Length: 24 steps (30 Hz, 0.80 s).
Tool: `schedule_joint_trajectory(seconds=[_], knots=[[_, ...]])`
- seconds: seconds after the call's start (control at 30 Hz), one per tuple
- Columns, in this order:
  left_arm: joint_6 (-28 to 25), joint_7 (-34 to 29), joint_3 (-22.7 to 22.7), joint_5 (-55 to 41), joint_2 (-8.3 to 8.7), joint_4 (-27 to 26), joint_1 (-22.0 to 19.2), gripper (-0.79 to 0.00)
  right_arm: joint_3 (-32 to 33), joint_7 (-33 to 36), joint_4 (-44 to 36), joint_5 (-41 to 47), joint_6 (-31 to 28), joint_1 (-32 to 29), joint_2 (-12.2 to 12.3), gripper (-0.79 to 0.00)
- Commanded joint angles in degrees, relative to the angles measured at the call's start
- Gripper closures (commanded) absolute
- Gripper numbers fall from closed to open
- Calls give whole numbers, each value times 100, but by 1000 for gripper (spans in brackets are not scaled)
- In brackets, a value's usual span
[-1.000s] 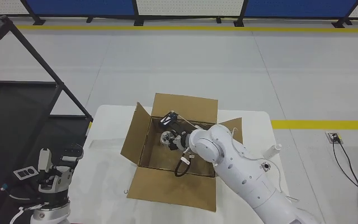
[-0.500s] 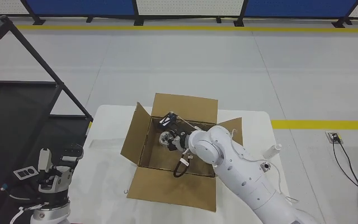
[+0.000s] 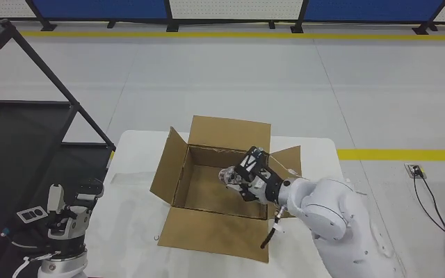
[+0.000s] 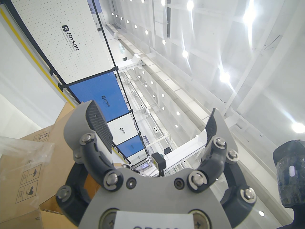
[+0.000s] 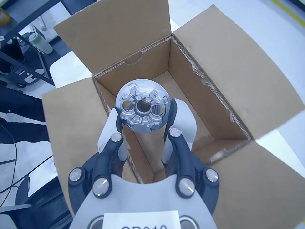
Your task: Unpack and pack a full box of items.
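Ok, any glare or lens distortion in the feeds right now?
Left wrist view: ceiling lamps flare into streaks behind the open left gripper, and the wall panels curve. Right wrist view: even light, no glare on the round silver metal disc in the right gripper; the flaps of the brown cardboard box look bowed. Top view: evenly lit.

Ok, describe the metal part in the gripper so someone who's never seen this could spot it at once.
Find the open brown cardboard box on the white table. Above its opening, the right gripper clamps a round silver cast-metal disc by its rim. Against brown cardboard it shines, with a central hole ringed by smaller holes and raised ribs.
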Motion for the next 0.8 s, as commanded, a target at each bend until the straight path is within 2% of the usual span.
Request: schedule_joint_trajectory(seconds=[0.0, 0.1, 0.2, 0.33, 0.43, 0.53, 0.6, 0.77], knots=[[0, 0, 0, 0, 0, 0, 0, -785, 638, -3, -834, 61, -83, -670, 90, 0], [0, 0, 0, 0, 0, 0, 0, -785, 1591, -262, -1686, 135, -68, -1583, 185, 0], [0, 0, 0, 0, 0, 0, 0, -785, 2559, -642, -2188, 414, -70, -2464, 235, 0], [0, 0, 0, 0, 0, 0, 0, -785, 3659, -1055, -2335, 764, -134, -3445, 262, 0], [0, 0, 0, 0, 0, 0, 0, -785, 4149, -1284, -2240, 941, -16, -4015, 257, 0], [0, 0, 0, 0, 0, 0, 0, -785, 4334, -1300, -1931, 1017, 19, -4306, 270, 0], [0, 0, 0, 0, 0, 0, 0, -785, 4298, -1059, -1684, 858, 145, -4312, 297, 0], [0, 0, 0, 0, 0, 0, 0, -785, 3809, -118, -816, 529, 342, -3709, 407, 0]])
